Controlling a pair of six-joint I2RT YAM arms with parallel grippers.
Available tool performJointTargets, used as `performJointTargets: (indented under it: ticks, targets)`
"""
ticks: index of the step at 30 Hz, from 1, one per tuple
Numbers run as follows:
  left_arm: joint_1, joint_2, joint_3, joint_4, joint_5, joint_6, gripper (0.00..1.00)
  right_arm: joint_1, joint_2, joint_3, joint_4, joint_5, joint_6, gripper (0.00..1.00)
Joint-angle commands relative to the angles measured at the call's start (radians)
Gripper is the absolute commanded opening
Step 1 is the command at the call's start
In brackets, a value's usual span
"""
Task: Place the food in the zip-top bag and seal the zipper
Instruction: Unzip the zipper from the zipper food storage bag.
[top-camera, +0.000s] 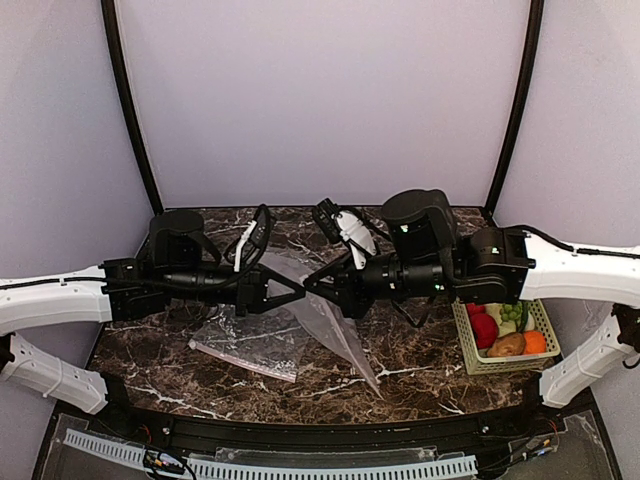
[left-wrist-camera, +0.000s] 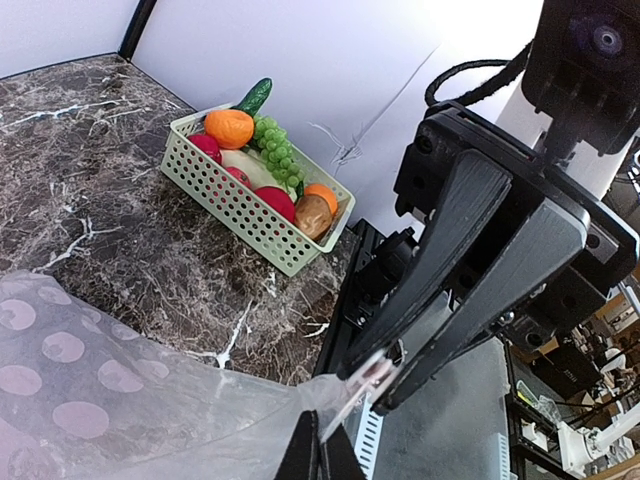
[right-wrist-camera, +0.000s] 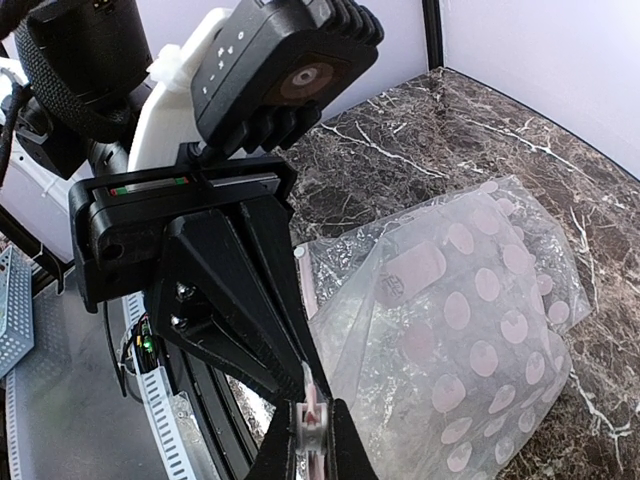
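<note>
both end effectors meet over the middle of the worktop (top-camera: 150, 365). the left end effector (top-camera: 291, 292) and the right end effector (top-camera: 313, 284) are each clamped, tip facing tip, on the mouth edge of the zip-top bag (top-camera: 335, 335). the bag hangs from them in a crumpled drape down onto the worktop. from the right wrist i see only a sliver of the pinkish zipper (right-wrist-camera: 311, 408) nipped between the fingers. the rest of the strip is behind the left arm's body or lost in folds, so i cannot tell whether the mouth is pressed together. the food (left-wrist-camera: 270, 160) i can see sits in the pale green basket (left-wrist-camera: 240, 205) at the right edge, well apart from the bag. from above, the right arm covers part of the basket. a dotted part of the bag (top-camera: 245, 345) lies flat below the left arm, its far edge hidden.
</note>
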Motion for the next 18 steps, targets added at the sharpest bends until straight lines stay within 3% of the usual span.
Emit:
performJointTargets:
  ticks: [1,18]
  targets:
    - [0.046,-0.054,-0.019,0.048,-0.060,-0.034,0.01,0.007,-0.015,-0.029,-0.108,-0.005,0.010,0.00]
    - [0.070,-0.052,-0.036,0.063,-0.075,-0.069,0.01,0.008,-0.011,-0.038,-0.109,-0.011,0.016,0.00]
